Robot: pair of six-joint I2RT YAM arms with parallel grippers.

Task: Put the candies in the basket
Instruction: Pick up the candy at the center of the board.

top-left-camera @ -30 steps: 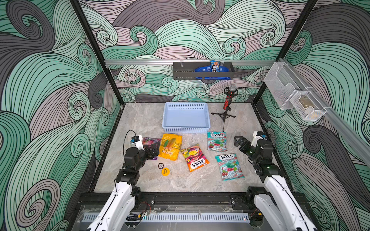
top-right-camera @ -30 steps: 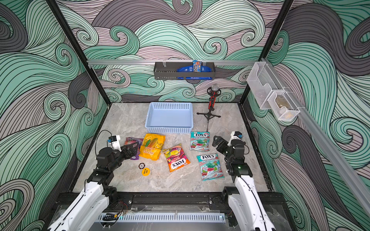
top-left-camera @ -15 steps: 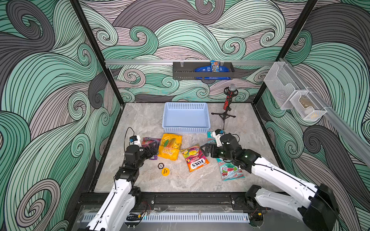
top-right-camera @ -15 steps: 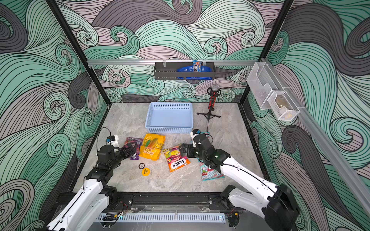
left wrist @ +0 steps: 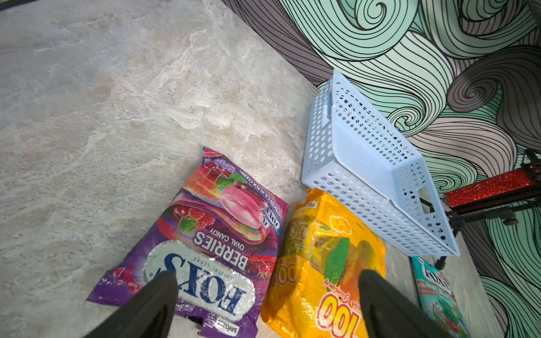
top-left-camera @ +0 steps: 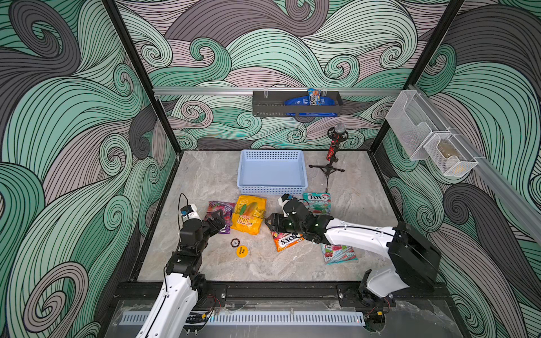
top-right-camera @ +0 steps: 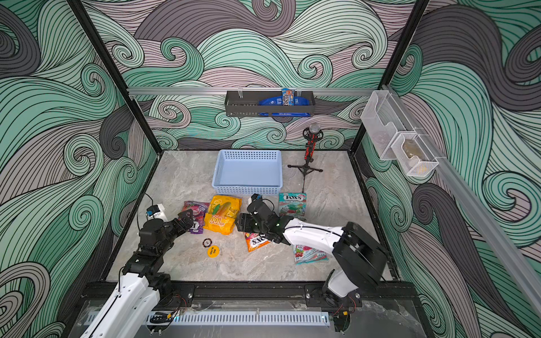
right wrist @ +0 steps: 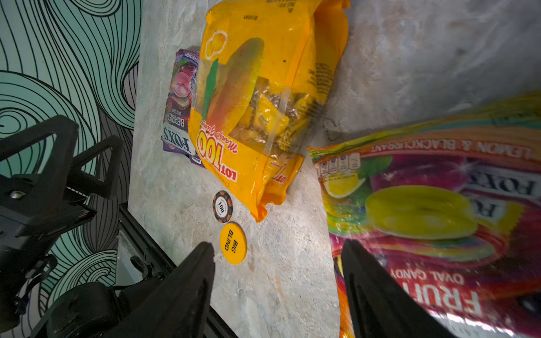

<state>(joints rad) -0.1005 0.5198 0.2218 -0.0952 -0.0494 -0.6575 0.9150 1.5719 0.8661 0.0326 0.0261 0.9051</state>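
Both top views: basket (top-left-camera: pixel 272 187) at the back of the table (top-left-camera: pixel 205 181), all five bags lying on the table in front of it — purple bag (top-left-camera: pixel 220 209), yellow bag (top-left-camera: pixel 248 216), orange bag (top-left-camera: pixel 287 240), mint bag (top-left-camera: pixel 317 202) "FOX'S MINT BLOSSOM", second mint bag (top-left-camera: pixel 339 254) half under the right arm (top-left-camera: pixel 357 235). Rack (top-left-camera: pixel 269 106) on the back wall holds blue M&M's packets (top-left-camera: pixel 314 96).

Left wrist: left gripper (left wrist: pixel 268 275) jaws wide apart over "FOX'S BERRIES OVAL CANDY" and "100".

Right wrist: right gripper (right wrist: pixel 277 245) jaws apart, one finger (right wrist: pixel 374 292) at the orange bag's edge — "OVAL CANDY", "LEMON & BLACKCURRANT". Yellow bag "LOT 100"; chip (right wrist: pixel 222 206) "100", disc (right wrist: pixel 233 243) "BIG BLIND".
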